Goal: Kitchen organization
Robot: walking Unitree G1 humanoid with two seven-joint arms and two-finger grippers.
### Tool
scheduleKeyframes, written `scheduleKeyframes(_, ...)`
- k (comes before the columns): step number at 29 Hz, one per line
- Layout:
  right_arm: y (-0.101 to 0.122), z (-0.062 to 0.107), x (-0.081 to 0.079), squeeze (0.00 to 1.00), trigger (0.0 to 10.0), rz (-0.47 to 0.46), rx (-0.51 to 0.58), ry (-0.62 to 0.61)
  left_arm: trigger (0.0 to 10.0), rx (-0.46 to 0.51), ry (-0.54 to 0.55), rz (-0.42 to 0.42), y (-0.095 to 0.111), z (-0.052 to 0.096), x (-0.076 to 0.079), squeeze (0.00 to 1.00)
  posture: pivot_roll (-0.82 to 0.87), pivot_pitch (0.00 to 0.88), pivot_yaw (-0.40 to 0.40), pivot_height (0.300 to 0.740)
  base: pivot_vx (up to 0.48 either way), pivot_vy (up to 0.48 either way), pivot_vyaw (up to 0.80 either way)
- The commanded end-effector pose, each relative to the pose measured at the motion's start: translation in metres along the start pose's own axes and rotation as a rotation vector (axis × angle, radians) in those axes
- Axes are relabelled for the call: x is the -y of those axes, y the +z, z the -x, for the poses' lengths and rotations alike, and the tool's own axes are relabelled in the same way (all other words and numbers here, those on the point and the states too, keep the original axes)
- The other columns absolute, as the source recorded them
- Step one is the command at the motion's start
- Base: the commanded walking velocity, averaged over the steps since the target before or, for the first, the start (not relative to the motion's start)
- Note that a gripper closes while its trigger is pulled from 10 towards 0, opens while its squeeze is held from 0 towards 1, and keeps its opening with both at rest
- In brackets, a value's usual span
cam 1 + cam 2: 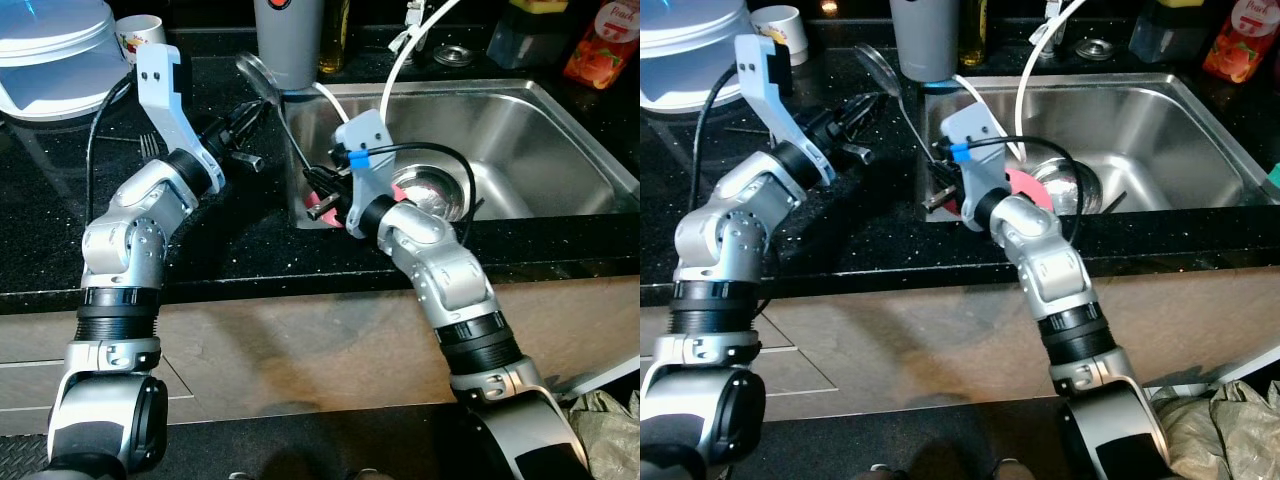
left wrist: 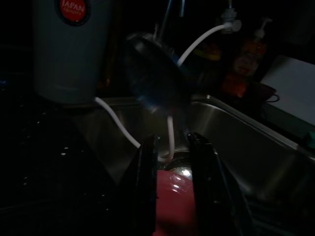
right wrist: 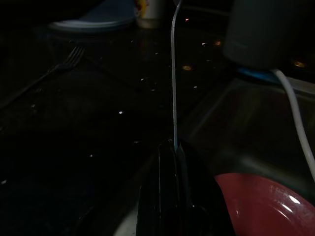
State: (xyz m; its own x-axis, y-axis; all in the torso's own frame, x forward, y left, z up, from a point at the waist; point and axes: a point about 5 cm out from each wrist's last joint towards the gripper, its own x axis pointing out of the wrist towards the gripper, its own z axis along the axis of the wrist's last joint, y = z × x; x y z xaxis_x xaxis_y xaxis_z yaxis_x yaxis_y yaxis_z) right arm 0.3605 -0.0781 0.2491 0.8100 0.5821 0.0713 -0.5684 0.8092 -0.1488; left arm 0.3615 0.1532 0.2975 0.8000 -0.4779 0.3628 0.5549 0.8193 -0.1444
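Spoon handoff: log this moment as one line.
right gripper: shut on spoon handle | left gripper: open, near spoon's bowl end | place: counter beside sink | red bowl below

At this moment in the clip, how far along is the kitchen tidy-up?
Early, it seems. In hand: the right gripper is shut on a large spoon by its handle at the sink's left edge, while the left gripper hovers open near the bowl end. Left: a fork lies on the black counter, and a red bowl and other dishes sit in the sink.
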Motion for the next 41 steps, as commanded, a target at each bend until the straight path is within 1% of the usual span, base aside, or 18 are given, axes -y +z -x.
scheduleKeyframes(1,0.005,-0.001,0.004,0.0,0.0,-0.033,0.029,-0.018,10.0,-0.013,0.018,-0.008,-0.002,0.001,-0.002,0.0,-0.01,0.11,0.002,0.74,0.0,0.0,0.0)
scheduleKeyframes(4,0.005,0.0,0.007,0.0,0.0,-0.042,0.034,-0.033,10.0,-0.013,0.025,-0.007,-0.003,0.001,-0.003,0.0,-0.01,0.105,-0.001,0.74,0.0,0.0,0.0)
scheduleKeyframes(7,0.008,0.003,0.027,0.0,0.0,-0.09,0.063,-0.145,10.0,-0.012,0.066,-0.011,-0.004,0.003,-0.007,0.0,-0.01,0.093,-0.004,0.74,0.0,0.0,0.0)
scheduleKeyframes(8,0.008,0.003,0.027,0.0,0.0,-0.09,0.063,-0.145,10.0,-0.012,0.066,-0.011,-0.004,0.003,-0.007,0.0,-0.01,0.093,-0.004,0.74,0.0,0.0,0.0)
scheduleKeyframes(11,-0.011,0.009,0.044,0.0,0.0,0.023,-0.054,-0.234,10.0,-0.126,-0.023,-0.165,-0.021,0.004,0.005,0.0,-0.01,0.096,-0.005,0.74,0.0,0.0,0.0)
scheduleKeyframes(13,-0.017,0.01,0.045,0.0,0.0,0.061,-0.091,-0.242,10.0,-0.153,-0.058,-0.199,-0.027,0.004,0.01,0.0,-0.01,0.097,-0.005,0.74,0.0,0.0,0.0)
scheduleKeyframes(16,-0.029,0.011,0.05,0.0,0.0,0.053,-0.127,-0.274,10.0,-0.199,-0.112,-0.263,-0.038,0.002,0.022,0.0,-0.01,0.101,0.001,0.74,0.0,0.0,0.0)
scheduleKeyframes(17,-0.039,0.012,0.055,0.0,0.0,0.04,-0.157,-0.312,10.0,-0.229,-0.137,-0.319,-0.047,0.001,0.029,0.0,-0.01,0.102,0.005,0.74,0.0,0.0,0.0)
scheduleKeyframes(25,-0.062,0.015,0.067,0.0,0.0,0.107,-0.262,-0.367,10.0,-0.269,-0.187,-0.428,-0.057,-0.003,0.037,0.0,-0.01,0.11,0.012,0.74,0.0,0.0,0.0)
scheduleKeyframes(26,-0.067,0.015,0.069,0.0,1.8,0.109,-0.283,-0.372,10.0,-0.271,-0.197,-0.44,-0.058,-0.004,0.039,0.0,-0.01,0.111,0.01,0.74,0.0,0.0,0.0)
scheduleKeyframes(27,-0.067,0.015,0.069,0.0,1.8,0.109,-0.283,-0.372,10.0,-0.271,-0.197,-0.44,-0.058,-0.004,0.039,0.0,-0.01,0.111,0.01,0.74,0.0,0.0,0.0)
scheduleKeyframes(28,-0.071,0.016,0.071,0.0,4.0,0.114,-0.303,-0.375,10.0,-0.276,-0.207,-0.446,-0.058,-0.004,0.04,0.0,-0.01,0.111,0.01,0.74,0.0,0.0,0.0)
scheduleKeyframes(29,-0.071,0.016,0.071,0.0,4.0,0.114,-0.303,-0.375,10.0,-0.276,-0.207,-0.446,-0.058,-0.004,0.04,0.0,-0.01,0.111,0.01,0.74,0.0,0.0,0.0)
scheduleKeyframes(30,-0.077,0.018,0.073,0.0,7.3,0.113,-0.329,-0.381,10.0,-0.284,-0.21,-0.45,-0.059,-0.005,0.04,0.0,-0.01,0.114,0.009,0.74,0.0,0.0,0.0)
scheduleKeyframes(31,-0.077,0.018,0.073,0.0,7.3,0.113,-0.329,-0.381,10.0,-0.284,-0.21,-0.45,-0.059,-0.005,0.04,0.0,-0.01,0.114,0.009,0.74,0.0,0.0,0.0)
scheduleKeyframes(33,-0.084,0.02,0.076,0.0,10.0,0.127,-0.373,-0.386,10.0,-0.295,-0.211,-0.461,-0.059,-0.004,0.04,0.0,-0.01,0.115,0.009,0.74,0.0,0.0,0.0)
scheduleKeyframes(38,-0.091,0.023,0.08,0.0,10.0,0.152,-0.444,-0.38,10.0,-0.297,-0.213,-0.464,-0.057,-0.003,0.039,0.0,-0.01,0.117,0.008,0.74,0.0,0.0,0.0)
scheduleKeyframes(41,-0.086,0.024,0.09,0.0,10.0,0.147,-0.47,-0.372,10.0,-0.279,-0.192,-0.434,-0.05,-0.004,0.033,0.0,0.0,0.118,0.009,0.74,0.0,0.0,0.0)
